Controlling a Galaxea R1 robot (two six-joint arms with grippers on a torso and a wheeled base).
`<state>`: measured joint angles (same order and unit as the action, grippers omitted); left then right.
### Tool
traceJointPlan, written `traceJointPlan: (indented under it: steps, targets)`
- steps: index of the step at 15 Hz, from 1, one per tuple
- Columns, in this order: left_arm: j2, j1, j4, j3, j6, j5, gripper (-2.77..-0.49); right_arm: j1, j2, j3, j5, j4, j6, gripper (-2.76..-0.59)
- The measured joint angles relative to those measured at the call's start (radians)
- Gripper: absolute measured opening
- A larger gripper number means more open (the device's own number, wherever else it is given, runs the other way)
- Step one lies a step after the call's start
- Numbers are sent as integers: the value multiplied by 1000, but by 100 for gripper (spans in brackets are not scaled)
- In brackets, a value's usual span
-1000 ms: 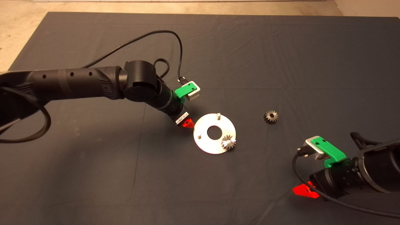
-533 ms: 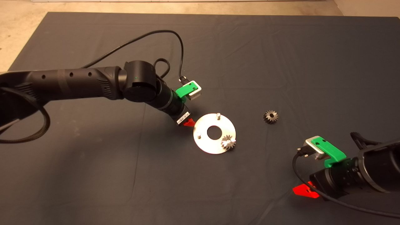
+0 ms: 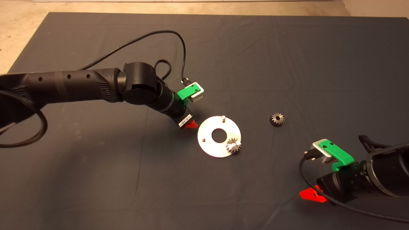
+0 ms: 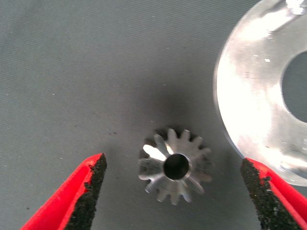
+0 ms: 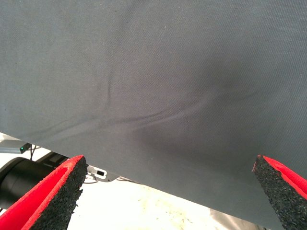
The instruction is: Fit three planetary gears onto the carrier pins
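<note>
The silver disc [image 3: 209,147] lies mid-mat with two bare carrier pins [image 3: 223,118] [image 3: 203,138]; a third pin holds one planetary gear [image 3: 233,145]. A second gear [image 3: 276,119] lies loose on the mat to the disc's right. My left gripper [image 3: 191,124] hovers at the disc's left edge, open. The left wrist view shows another gear [image 4: 175,166] flat on the mat between its spread fingers [image 4: 91,191], untouched, beside the disc's rim [image 4: 249,105]. That gear is hidden under the gripper in the head view. My right gripper [image 3: 311,195] waits at the lower right, open [image 5: 169,165] over bare mat.
A black cable [image 3: 153,36] loops from the left wrist across the far part of the mat. The dark mat [image 3: 287,64] has shallow wrinkles, and pale floor [image 3: 19,32] shows beyond its far-left edge.
The left arm has partly narrowed its gripper's opening, staying at the same spot by the disc. The right arm, disc and gears have not moved.
</note>
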<state>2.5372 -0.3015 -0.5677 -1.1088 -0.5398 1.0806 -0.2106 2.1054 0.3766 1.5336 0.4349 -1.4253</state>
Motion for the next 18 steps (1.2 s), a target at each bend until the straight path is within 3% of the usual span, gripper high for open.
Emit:
traceJointPlan:
  steps: [2,11,18]
  targets:
    - [-15,5,0,9,0,-15,-131,0,0,0,0,0,0,-76]
    - [-16,5,0,27,0,-16,-131,0,0,0,0,0,0,-76]
    - [-15,31,-3,31,0,-16,-131,0,0,0,0,0,0,-76]
